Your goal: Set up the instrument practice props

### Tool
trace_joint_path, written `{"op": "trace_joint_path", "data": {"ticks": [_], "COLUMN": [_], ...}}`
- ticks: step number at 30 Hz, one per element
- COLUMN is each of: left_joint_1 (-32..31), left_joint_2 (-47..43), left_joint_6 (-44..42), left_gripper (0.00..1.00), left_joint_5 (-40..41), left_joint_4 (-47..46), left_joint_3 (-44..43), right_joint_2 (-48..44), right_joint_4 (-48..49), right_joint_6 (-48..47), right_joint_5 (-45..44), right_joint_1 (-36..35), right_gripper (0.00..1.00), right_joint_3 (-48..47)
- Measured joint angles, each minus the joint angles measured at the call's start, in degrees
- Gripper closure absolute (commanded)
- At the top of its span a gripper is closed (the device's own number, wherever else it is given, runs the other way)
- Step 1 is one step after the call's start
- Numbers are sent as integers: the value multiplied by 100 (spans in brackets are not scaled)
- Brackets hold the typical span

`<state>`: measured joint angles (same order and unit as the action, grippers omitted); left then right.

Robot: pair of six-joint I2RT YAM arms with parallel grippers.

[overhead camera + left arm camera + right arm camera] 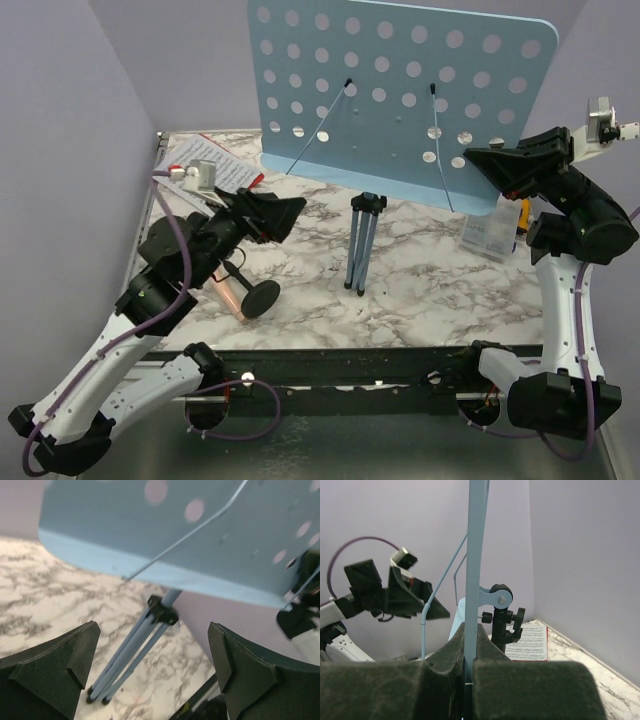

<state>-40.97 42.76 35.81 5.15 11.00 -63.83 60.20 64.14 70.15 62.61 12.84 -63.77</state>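
Observation:
The light blue perforated music stand (400,90) is held upright by my right gripper at the middle of the table, its folded tripod legs (363,245) resting on the marble. My right gripper (478,160) is shut on the plate's right edge (476,555), which is pinched edge-on between the pads. My left gripper (292,213) hangs open left of the legs (130,655), with nothing between its fingers (55,675). The pinkish microphone (228,292) lies on its side with its black round base (262,297) near my left arm. White sheet music (205,155) on a red sheet (546,642) lies at the back left.
A small clear box (490,235) sits on the table under my right arm. Purple walls close in the table on the left, back and right. The stand's black tilt joint (501,615) sits behind the plate.

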Motion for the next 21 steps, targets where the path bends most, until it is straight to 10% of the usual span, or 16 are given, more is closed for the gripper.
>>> {"op": "trace_joint_path", "data": {"ticks": [8,21], "left_joint_1": [0,-155], "left_joint_2": [-282,1633], "left_joint_6": [90,-540], "left_gripper": [1,6], "left_joint_5": [-1141,-1307], "left_joint_4": [-852,-5134], "left_joint_3": [1904,2922], "right_joint_2": [-31,-160], "right_joint_4": [46,-35], "right_joint_6": [103,181], "right_joint_5": [4,13], "right_joint_1": [0,0], "right_gripper": [99,99], "right_joint_3": [11,7]}}
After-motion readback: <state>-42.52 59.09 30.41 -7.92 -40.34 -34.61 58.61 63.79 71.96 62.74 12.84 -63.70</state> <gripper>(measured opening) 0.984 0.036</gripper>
